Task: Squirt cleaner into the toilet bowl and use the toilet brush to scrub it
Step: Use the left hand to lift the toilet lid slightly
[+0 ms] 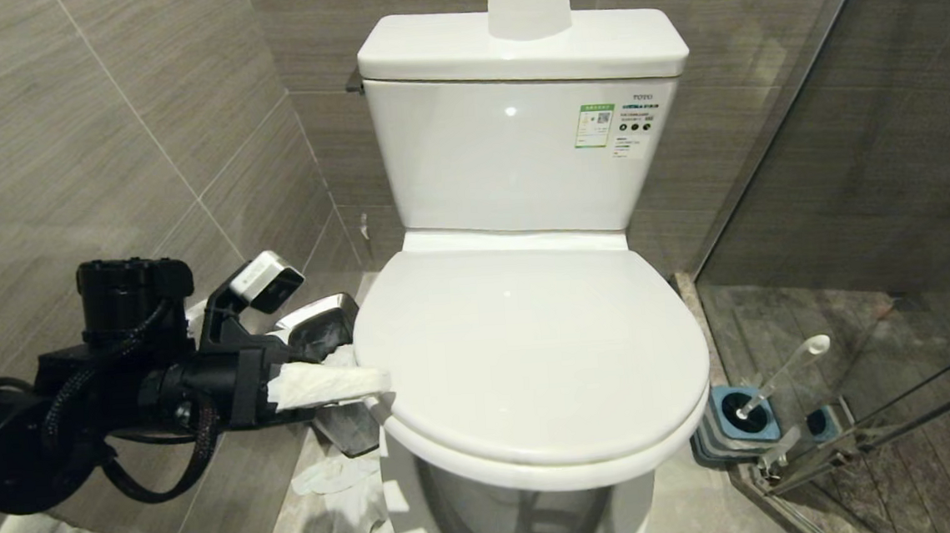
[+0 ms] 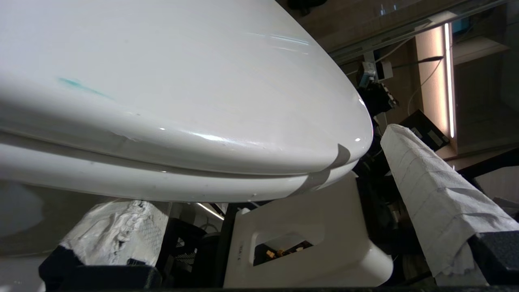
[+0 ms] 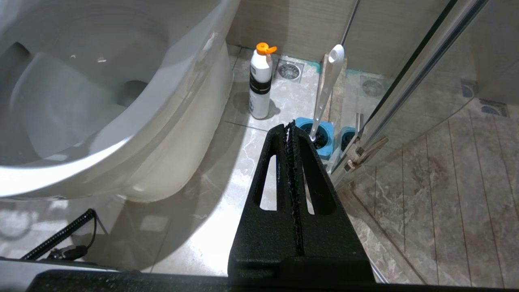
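Beside half-open toilet bowl (image 1: 532,363) — one toilet brush (image 1: 776,383), one left hand (image 1: 366,383) spread; right hand (image 3: 290,126) clenched, empty.

Brand "TOTO" printed small at upper right of the white cistern (image 1: 517,155) front. Green-and-white sticker (image 1: 594,125) with QR code beneath; remaining print too small to read.

Grey-brown tiled walls (image 1: 98,142), pale marble-look floor (image 3: 194,227), glass shower partition (image 1: 876,146) at right, round floor drain (image 3: 288,71).
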Robot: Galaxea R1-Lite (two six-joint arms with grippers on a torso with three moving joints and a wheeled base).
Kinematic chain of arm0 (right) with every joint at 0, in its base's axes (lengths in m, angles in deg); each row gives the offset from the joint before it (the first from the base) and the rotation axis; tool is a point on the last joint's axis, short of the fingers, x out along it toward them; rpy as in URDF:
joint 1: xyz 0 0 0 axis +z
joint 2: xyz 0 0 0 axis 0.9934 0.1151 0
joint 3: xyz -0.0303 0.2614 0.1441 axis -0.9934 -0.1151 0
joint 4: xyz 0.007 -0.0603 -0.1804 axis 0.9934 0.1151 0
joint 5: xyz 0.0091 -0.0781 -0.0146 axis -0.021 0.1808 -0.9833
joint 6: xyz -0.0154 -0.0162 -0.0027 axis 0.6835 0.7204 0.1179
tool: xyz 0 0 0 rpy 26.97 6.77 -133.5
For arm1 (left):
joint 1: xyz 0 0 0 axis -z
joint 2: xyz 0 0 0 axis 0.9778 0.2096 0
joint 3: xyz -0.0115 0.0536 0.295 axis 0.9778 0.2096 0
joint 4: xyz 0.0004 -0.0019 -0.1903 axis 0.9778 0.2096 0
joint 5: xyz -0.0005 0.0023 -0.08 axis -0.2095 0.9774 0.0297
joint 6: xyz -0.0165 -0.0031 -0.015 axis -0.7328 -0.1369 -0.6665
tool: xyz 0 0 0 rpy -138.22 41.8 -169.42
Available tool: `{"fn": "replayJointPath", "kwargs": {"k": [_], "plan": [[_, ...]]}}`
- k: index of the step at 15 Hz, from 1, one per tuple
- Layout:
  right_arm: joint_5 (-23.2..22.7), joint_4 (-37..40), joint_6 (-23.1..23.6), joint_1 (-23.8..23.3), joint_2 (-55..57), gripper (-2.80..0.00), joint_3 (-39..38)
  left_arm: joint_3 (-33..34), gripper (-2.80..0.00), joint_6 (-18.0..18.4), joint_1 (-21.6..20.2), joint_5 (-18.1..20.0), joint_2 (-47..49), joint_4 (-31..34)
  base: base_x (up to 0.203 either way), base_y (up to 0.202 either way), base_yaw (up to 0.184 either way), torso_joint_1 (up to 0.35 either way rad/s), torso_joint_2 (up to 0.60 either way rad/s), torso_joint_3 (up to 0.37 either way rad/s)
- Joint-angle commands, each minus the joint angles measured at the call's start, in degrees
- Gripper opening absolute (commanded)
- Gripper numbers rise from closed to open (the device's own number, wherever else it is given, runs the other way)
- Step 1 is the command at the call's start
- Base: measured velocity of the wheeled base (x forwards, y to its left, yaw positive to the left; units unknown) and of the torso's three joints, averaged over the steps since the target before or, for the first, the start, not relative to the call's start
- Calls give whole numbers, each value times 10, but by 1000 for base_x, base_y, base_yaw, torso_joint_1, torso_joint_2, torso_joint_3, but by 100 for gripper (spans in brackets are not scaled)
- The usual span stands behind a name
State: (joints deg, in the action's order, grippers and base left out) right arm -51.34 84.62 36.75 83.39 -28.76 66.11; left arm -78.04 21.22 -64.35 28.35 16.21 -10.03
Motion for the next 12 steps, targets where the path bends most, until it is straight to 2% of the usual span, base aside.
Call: {"fn": "replayJointPath", "kwargs": {"k": [1, 5, 9, 12], "plan": [[0, 0, 0, 0, 0, -280, 0, -16, 0, -15, 9, 3, -23, -3, 0, 0, 0, 0, 0, 0], [0, 0, 1, 0, 0, -280, 0, -41, 0, -20, 10, 2, -30, -1, 0, 0, 0, 0, 0, 0], [0, 0, 1, 0, 0, -280, 0, -98, 0, -65, 10, 0, -32, -2, 0, 0, 0, 0, 0, 0], [0, 0, 0, 0, 0, -280, 0, -146, 0, -117, 10, -1, -35, -3, 0, 0, 0, 0, 0, 0]]}}
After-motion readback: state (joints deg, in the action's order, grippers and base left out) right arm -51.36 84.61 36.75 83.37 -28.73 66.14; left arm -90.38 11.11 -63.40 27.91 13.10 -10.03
